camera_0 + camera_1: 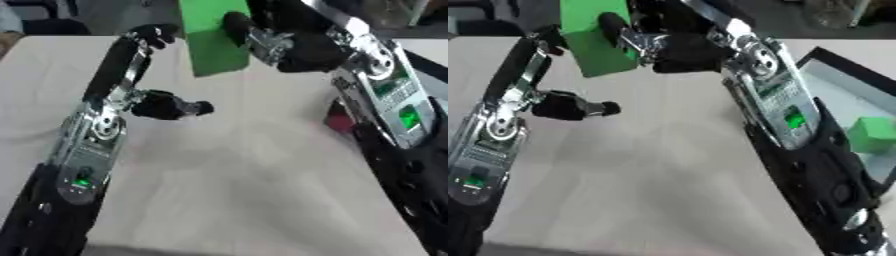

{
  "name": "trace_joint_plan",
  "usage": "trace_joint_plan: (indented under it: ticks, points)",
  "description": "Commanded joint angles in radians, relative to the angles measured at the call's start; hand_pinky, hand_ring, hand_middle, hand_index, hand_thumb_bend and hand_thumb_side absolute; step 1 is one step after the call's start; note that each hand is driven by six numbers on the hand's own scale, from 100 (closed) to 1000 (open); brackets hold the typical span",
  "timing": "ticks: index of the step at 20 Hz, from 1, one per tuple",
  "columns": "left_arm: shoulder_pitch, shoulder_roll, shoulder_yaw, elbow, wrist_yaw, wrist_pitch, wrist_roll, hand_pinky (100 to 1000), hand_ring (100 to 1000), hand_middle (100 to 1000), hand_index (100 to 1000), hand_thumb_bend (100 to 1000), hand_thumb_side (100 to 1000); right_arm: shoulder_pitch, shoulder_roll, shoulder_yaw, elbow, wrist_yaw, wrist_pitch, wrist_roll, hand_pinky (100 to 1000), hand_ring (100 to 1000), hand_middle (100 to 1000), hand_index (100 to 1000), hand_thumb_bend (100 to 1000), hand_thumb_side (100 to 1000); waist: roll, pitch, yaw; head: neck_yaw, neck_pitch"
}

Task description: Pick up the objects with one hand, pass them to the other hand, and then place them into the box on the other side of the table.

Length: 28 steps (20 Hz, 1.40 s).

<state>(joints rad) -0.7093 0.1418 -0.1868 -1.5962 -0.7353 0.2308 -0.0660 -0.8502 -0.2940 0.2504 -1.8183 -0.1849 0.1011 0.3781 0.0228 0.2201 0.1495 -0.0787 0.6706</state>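
A tall green block [214,45] is held above the table at the far middle. My right hand [293,50] is shut on it from the right, with one finger [236,22] across its face. My left hand [131,85] stands open just left of the block. Its fingertips [157,35] are close to the block's left edge, and I cannot tell if they touch it. Its thumb [179,107] is spread out below. In the right eye view a dark-rimmed box [826,56] lies at the right side of the table with a green cube [872,134] inside.
A dark red part of the box's side shows beside my right forearm [394,100]. The pale tabletop [236,180] stretches between my two arms. My left forearm [83,160] comes in along the left side.
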Motion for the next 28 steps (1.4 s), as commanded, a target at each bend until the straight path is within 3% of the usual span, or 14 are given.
trace_joint_plan:
  ticks: [1,6,11,16,20,23,28]
  points:
    - [-0.006,0.052,0.048,0.003,0.042,0.022,0.029,778,752,700,861,891,254,-0.021,-0.046,-0.03,-0.054,-0.055,0.005,-0.043,686,472,433,554,100,370,-0.001,-0.024,-0.004,-0.026,0.013]
    - [0.02,0.172,0.098,-0.022,0.089,0.036,0.067,778,751,701,860,895,251,-0.005,-0.122,-0.06,-0.084,-0.098,-0.005,-0.099,685,472,433,552,100,335,0.006,-0.034,-0.016,-0.04,0.022]
    - [0.043,0.275,0.137,-0.063,0.127,0.055,0.094,779,753,703,860,899,252,0.035,-0.186,-0.078,-0.084,-0.092,-0.03,-0.122,688,475,436,554,100,339,0.012,-0.035,-0.022,-0.054,-0.008]
    - [0.048,0.29,0.142,-0.076,0.139,0.064,0.099,779,753,703,860,899,252,0.043,-0.195,-0.08,-0.08,-0.086,-0.041,-0.125,688,475,436,554,100,339,0.012,-0.035,-0.023,-0.056,-0.014]
    - [0.061,0.337,0.187,-0.115,0.146,0.085,0.132,780,754,703,861,891,245,0.098,-0.248,-0.104,-0.063,-0.058,-0.057,-0.144,695,482,443,561,100,363,0.018,-0.035,-0.029,-0.058,-0.063]
    - [0.071,0.357,0.203,-0.129,0.172,0.092,0.157,780,754,703,861,890,246,0.147,-0.277,-0.117,-0.064,-0.041,-0.084,-0.158,696,484,447,564,100,390,0.023,-0.035,-0.027,-0.059,-0.079]
    - [0.084,0.371,0.218,-0.136,0.188,0.098,0.178,779,754,702,859,891,245,0.189,-0.301,-0.141,-0.052,-0.021,-0.102,-0.178,699,486,448,567,100,362,0.028,-0.037,-0.029,-0.06,-0.089]
